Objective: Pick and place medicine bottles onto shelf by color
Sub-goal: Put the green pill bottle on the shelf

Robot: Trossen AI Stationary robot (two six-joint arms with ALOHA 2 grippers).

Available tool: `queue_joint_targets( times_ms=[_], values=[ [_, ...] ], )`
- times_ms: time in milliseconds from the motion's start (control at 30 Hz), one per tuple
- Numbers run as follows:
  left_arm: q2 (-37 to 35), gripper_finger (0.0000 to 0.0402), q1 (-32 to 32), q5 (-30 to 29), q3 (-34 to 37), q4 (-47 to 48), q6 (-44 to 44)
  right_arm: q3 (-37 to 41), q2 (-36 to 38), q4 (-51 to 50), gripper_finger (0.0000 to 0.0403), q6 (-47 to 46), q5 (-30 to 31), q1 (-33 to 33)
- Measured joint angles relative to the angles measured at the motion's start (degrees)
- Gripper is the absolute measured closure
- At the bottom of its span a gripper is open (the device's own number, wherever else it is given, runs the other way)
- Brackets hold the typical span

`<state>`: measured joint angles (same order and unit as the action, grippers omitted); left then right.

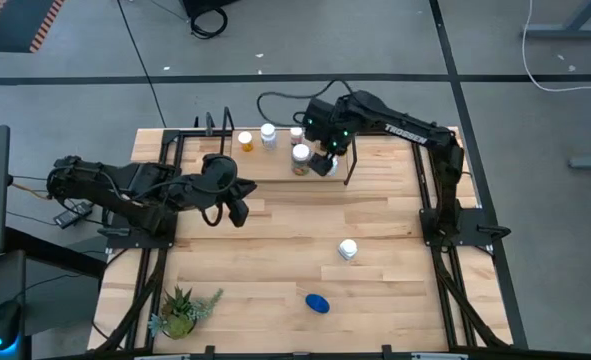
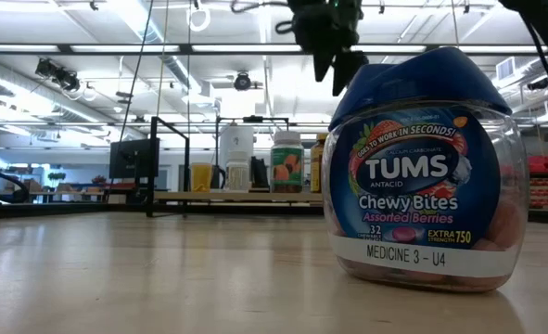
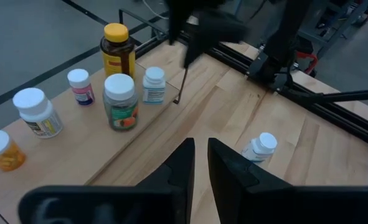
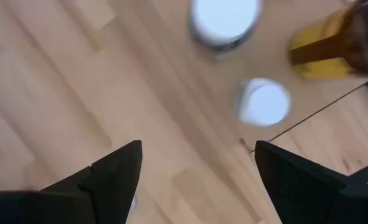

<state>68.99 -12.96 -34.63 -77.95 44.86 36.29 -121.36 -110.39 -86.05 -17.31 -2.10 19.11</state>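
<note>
Several medicine bottles [image 3: 120,101] stand on the shelf [image 1: 275,172], a light plank with black wire ends at the table's far edge. Among them are an amber bottle with a yellow cap [image 3: 117,50] and an orange one [image 1: 245,141]. A white bottle [image 1: 347,249] stands on the bare table, and a blue bottle [image 1: 317,302] stands nearer the front edge, large in the low view [image 2: 422,167]. My right gripper [image 4: 196,155] hangs open above the shelf's right part [image 1: 325,160], over white caps [image 4: 264,102]. My left gripper [image 3: 200,155] is slightly open, above the table left of centre [image 1: 237,205].
A small potted green plant [image 1: 180,312] stands at the table's near left corner. Black frame rails [image 1: 445,230] run along the table's left and right sides. Bare wood [image 1: 275,240] lies between the shelf and the two loose bottles.
</note>
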Motion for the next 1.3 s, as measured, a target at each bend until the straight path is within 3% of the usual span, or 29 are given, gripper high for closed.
queue_joint_targets(
  times_ms=[200, 467, 733, 1300],
  values=[
    [0.0, 0.0357, 1.6, 0.0, 0.0, -0.1, -1.3, 1.8, -1.6, 5.0, 0.009, 3.3, 6.1, -3.5],
    [0.0, 0.0354, 1.5, 2.1, 0.0, 0.1, -0.7, 11.6, -2.4, 14.4, 0.011, 7.3, 12.5, -0.3],
    [0.0, 0.0361, 1.5, 3.4, 0.0, 0.1, 2.1, 17.5, -2.4, 19.0, 0.012, 7.3, 11.8, 3.4],
    [0.0, 0.0367, 1.5, 3.5, 0.0, 0.2, 2.1, 17.8, -2.4, 27.3, 0.0121, 7.3, 11.0, 3.6]
  ],
)
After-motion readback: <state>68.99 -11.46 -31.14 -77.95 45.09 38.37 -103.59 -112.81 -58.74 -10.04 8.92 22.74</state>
